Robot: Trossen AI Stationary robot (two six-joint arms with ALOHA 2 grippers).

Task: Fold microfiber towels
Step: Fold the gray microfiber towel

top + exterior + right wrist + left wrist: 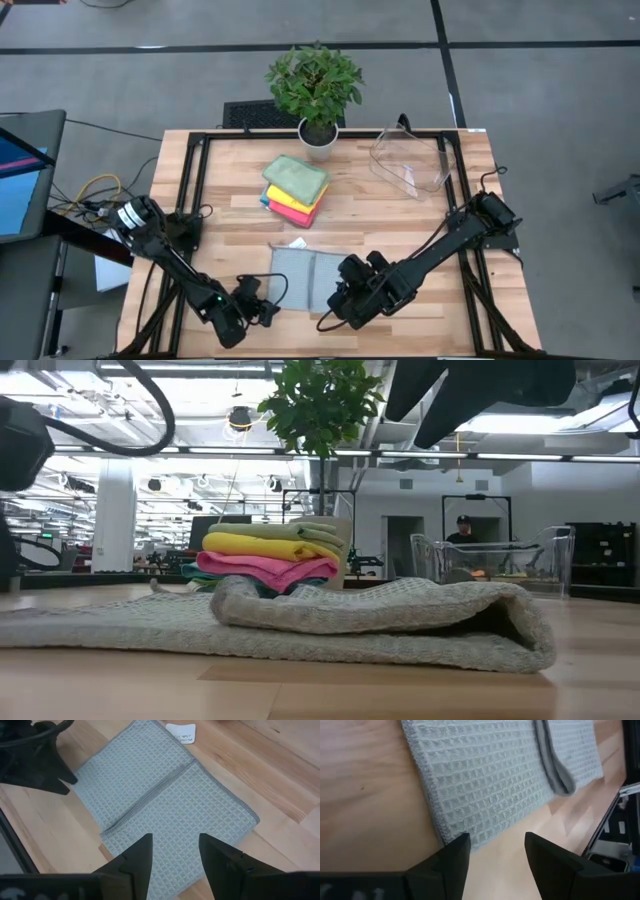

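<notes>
A grey waffle-weave towel [303, 276] lies flat on the table's near middle, one side strip folded over onto itself [380, 610]; a white tag [181, 732] lies at its far edge. My left gripper [495, 852] is open, just off the towel's near left corner [451, 832]. My right gripper [175, 850] is open above the towel's near right part [200, 805]. A stack of folded towels [295, 186], sage green on top, then yellow and pink, rests on the table farther back.
A potted plant [317, 90] stands at the table's far edge. A clear plastic bin [410, 160] stands at the far right. Black frame rails [195, 190] run along the table's sides. A person [462, 530] stands far off in the room.
</notes>
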